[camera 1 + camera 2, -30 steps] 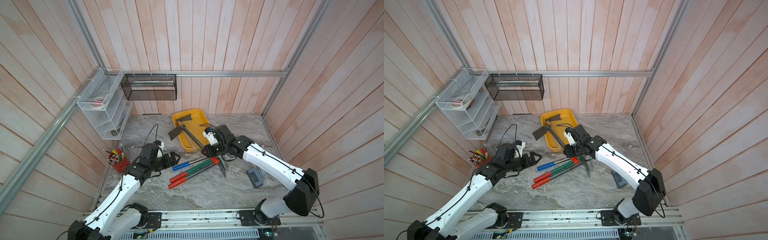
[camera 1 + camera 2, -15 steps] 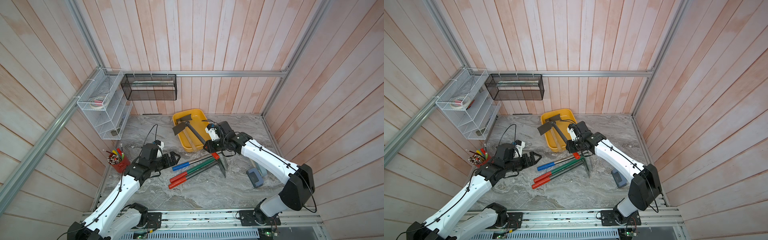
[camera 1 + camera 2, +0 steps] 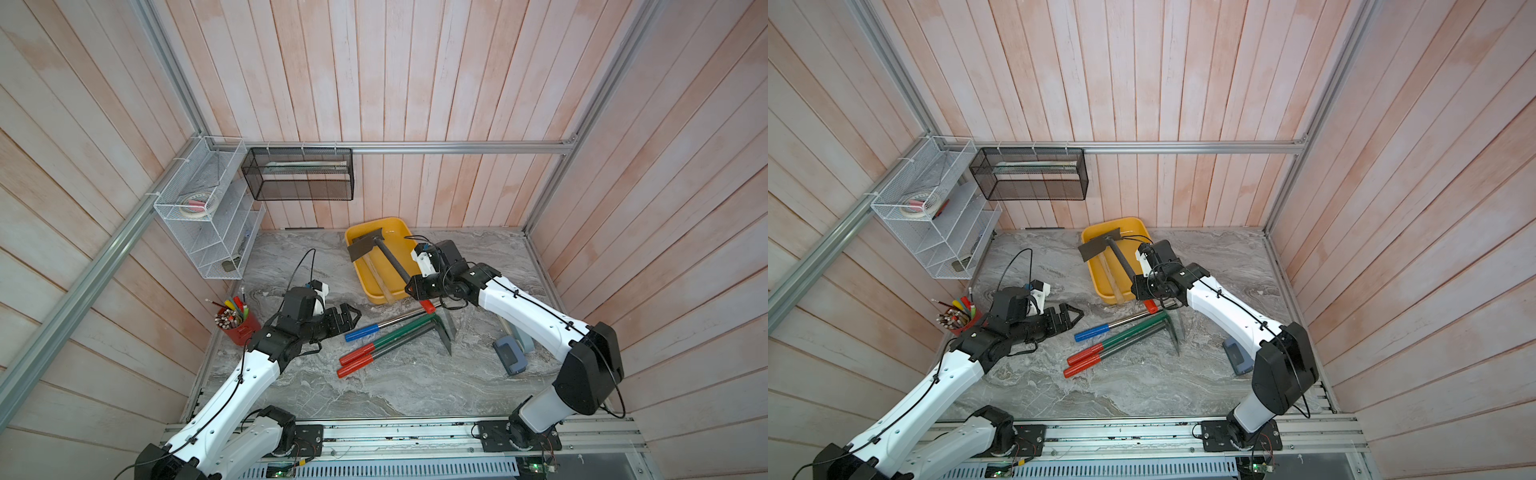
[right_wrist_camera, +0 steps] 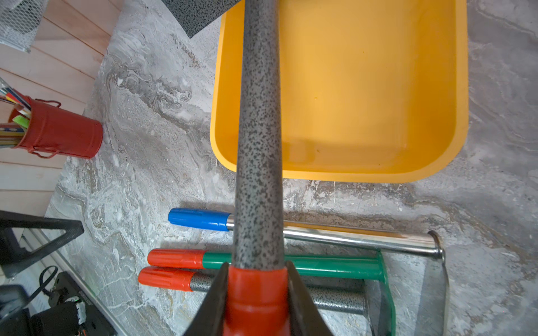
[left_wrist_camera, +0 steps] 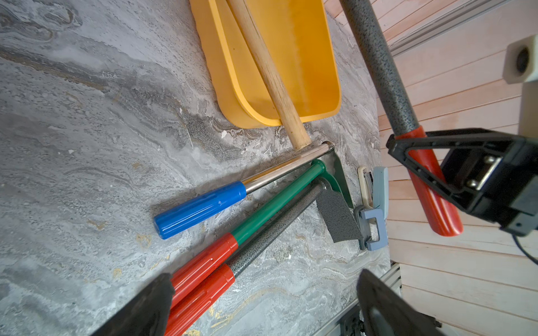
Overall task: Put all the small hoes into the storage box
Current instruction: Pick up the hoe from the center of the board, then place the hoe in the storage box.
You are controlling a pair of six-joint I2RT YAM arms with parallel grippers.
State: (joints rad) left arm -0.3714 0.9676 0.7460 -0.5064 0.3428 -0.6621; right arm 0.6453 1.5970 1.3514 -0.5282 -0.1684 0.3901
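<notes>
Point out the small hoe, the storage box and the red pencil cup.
small hoe (image 3: 365, 246): in a top view, its blade.
storage box (image 4: 364, 87): right wrist view, bare floor.
red pencil cup (image 3: 243, 332): in a top view, side wall.

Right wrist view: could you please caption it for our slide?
Right fingers clamp the small hoe above the storage box.

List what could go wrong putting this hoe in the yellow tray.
1. The hoe has its blade partly past the rim of the tray; lowered, it may catch there.
2. A wooden handle lies in the tray; the hoe may settle across it and roll.
3. The right gripper holds only the red end; the shaft could pivot.
</notes>
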